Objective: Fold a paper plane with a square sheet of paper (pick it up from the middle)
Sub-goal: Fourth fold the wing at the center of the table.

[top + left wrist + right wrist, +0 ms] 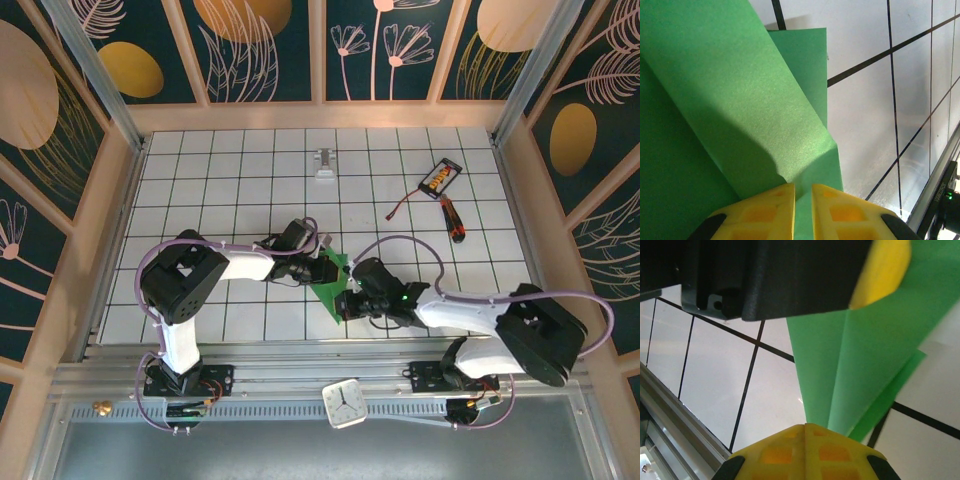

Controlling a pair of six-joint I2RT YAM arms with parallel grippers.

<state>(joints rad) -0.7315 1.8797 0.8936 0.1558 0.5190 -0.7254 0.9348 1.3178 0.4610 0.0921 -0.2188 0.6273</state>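
Note:
The square sheet of paper (332, 288), bright green, lies folded into overlapping layers near the table's front middle. In the left wrist view the paper (740, 100) spreads away from the left gripper (803, 192), and a strip of it sits in the narrow gap between the yellow fingers. The left gripper (322, 270) is at the paper's far left side. The right gripper (348, 300) is at its near end. In the right wrist view the paper (865, 365) tapers down behind the right gripper (805, 426), whose jaws are pressed together. I cannot see whether paper is pinched there.
A red-handled screwdriver (453, 220) and a black device (441, 177) with a cable lie at the back right. A small grey clip (325, 165) stands at the back middle. A white clock (345, 403) sits on the near rail. Wooden walls frame the gridded table (220, 180).

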